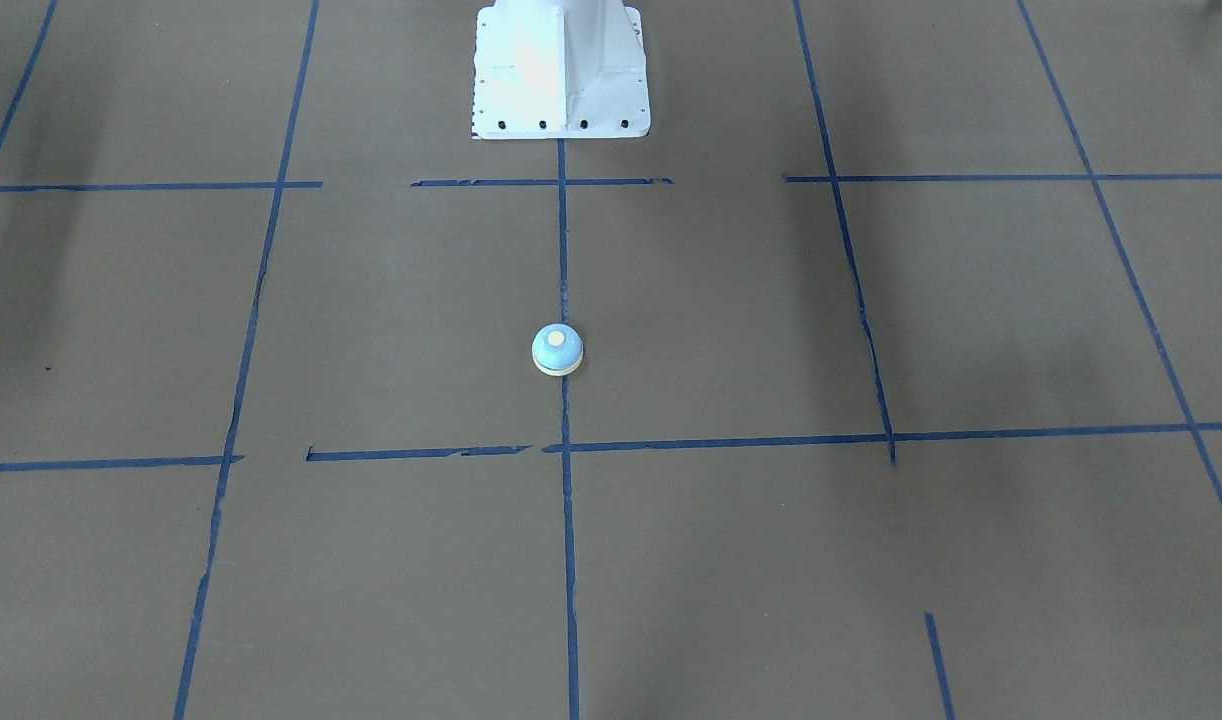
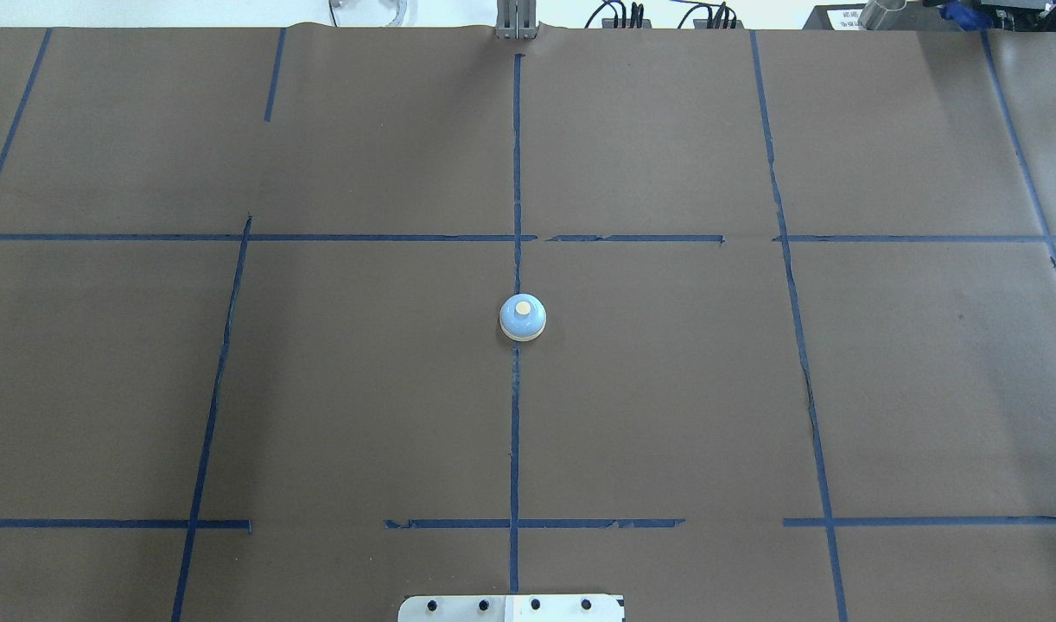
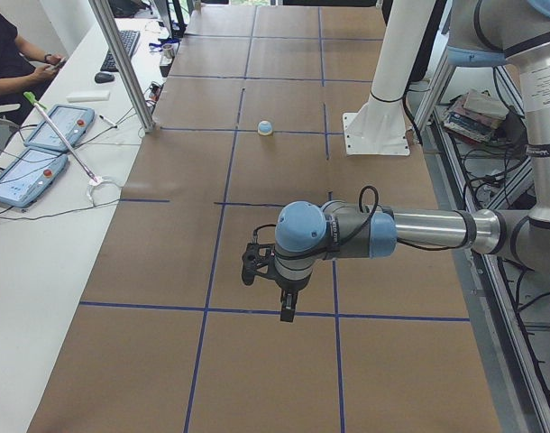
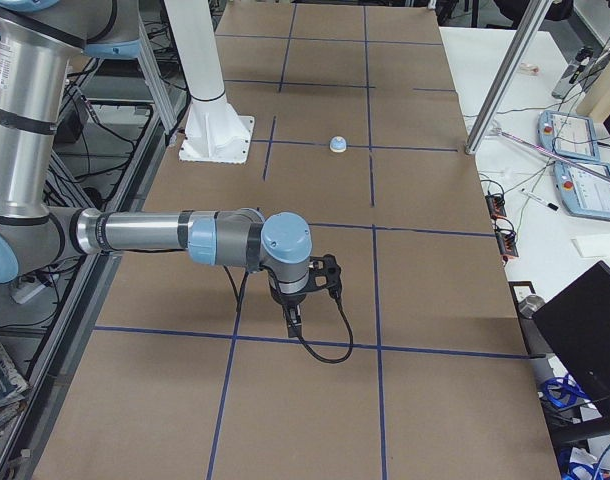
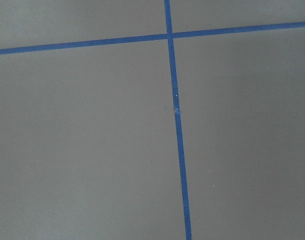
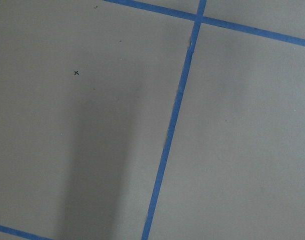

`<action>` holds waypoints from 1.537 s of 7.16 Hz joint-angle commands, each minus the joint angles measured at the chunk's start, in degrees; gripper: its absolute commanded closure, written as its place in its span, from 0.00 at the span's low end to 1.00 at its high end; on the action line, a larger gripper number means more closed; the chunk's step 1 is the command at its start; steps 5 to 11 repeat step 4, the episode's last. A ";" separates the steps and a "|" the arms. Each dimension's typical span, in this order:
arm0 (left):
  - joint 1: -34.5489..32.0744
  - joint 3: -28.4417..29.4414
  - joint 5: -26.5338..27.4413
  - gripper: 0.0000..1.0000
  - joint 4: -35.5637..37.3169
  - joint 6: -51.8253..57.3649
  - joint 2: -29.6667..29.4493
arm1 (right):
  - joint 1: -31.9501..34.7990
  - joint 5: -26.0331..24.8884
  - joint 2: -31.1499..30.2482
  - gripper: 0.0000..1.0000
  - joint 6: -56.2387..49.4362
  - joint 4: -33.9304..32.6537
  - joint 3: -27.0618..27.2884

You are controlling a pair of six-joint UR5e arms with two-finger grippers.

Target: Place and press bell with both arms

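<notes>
Item: bell (image 2: 523,317), 1 unit, upright on the brown counter (image 2: 666,389), sitting on the blue tape line (image 2: 515,432) straight out from the white pedestal (image 1: 561,70).

Left pincer (image 3: 288,307) and right pincer (image 4: 292,318): each hangs above the counter, well apart from the bell; open or closed cannot be told.

Step, as judged: bell appears placed, press not begun. Next move calls for 1 arm to reach toward the pedestal side and centre over the cream button (image 2: 523,307).

Containers: none seen.
</notes>
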 commanded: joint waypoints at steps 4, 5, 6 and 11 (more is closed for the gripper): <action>0.06 0.06 -0.30 0.00 -0.06 -0.07 0.07 | 0.00 0.14 -0.49 0.00 -0.06 -0.01 0.00; 0.06 0.06 -0.30 0.00 -0.06 -0.07 0.07 | 0.00 0.14 -0.49 0.00 -0.06 -0.01 0.00; 0.06 0.06 -0.30 0.00 -0.06 -0.07 0.07 | 0.00 0.14 -0.49 0.00 -0.06 -0.01 0.00; 0.06 0.06 -0.30 0.00 -0.06 -0.07 0.07 | 0.00 0.14 -0.49 0.00 -0.06 -0.01 0.00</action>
